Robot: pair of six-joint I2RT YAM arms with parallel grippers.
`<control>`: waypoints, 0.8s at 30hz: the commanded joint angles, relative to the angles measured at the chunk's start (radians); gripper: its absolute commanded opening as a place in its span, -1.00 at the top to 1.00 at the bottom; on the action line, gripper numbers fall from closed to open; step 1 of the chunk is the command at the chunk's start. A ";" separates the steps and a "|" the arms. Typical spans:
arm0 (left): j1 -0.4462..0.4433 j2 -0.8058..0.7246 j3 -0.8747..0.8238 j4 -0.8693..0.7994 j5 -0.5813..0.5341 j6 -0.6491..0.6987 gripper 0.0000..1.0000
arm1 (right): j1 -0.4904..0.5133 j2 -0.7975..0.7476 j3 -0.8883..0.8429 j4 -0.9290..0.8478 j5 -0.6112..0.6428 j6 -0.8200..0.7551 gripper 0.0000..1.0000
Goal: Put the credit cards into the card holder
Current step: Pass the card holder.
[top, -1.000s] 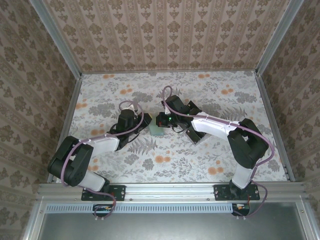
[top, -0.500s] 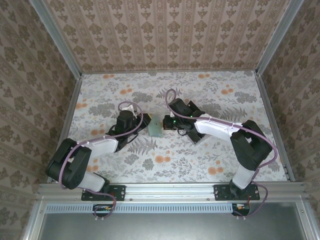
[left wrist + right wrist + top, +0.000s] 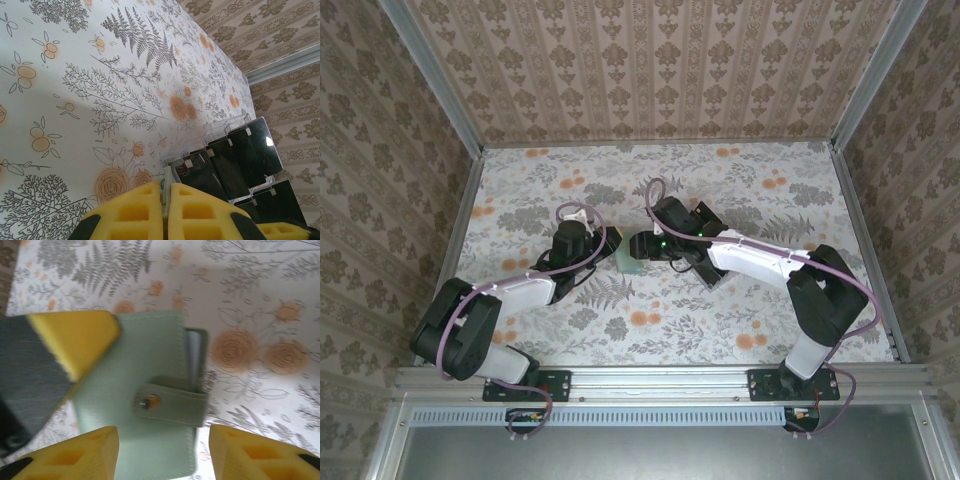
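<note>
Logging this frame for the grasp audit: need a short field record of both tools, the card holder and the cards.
left tool: shut, pinching one edge of the card holder
right tool: open, fingers either side of the card holder, not gripping
card holder: looks closed, snap tab across its front
credit cards: dark, in a clear sheet on the table
cards inside card holder: cannot tell

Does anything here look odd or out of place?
Nothing spilled or broken. One oddity: the sage-green folding case looks fastened shut by its snap strap, while the dark cards sit in a clear plastic sheet.
</note>
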 commanded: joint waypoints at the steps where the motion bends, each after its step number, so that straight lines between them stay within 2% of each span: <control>1: 0.006 -0.027 0.003 0.009 -0.004 0.025 1.00 | 0.009 0.026 0.044 0.006 -0.007 0.008 -0.08; 11: 0.006 -0.043 0.003 0.007 -0.004 0.022 1.00 | 0.016 0.118 0.088 -0.010 0.035 0.024 -0.03; 13: 0.006 -0.046 0.001 0.007 -0.004 0.022 1.00 | 0.016 0.132 0.093 -0.016 0.047 0.022 0.10; 15: 0.006 -0.051 -0.002 0.006 -0.005 0.023 1.00 | 0.013 0.135 0.084 -0.020 0.069 0.020 0.32; 17: 0.006 -0.055 -0.005 0.001 -0.009 0.026 1.00 | 0.011 0.127 0.070 -0.025 0.082 0.017 0.68; 19: 0.006 -0.059 -0.007 -0.003 -0.012 0.029 1.00 | 0.004 0.115 0.048 -0.025 0.085 0.015 0.96; 24: 0.007 -0.058 -0.013 -0.001 -0.014 0.029 1.00 | -0.020 0.067 -0.022 -0.026 0.093 0.016 1.00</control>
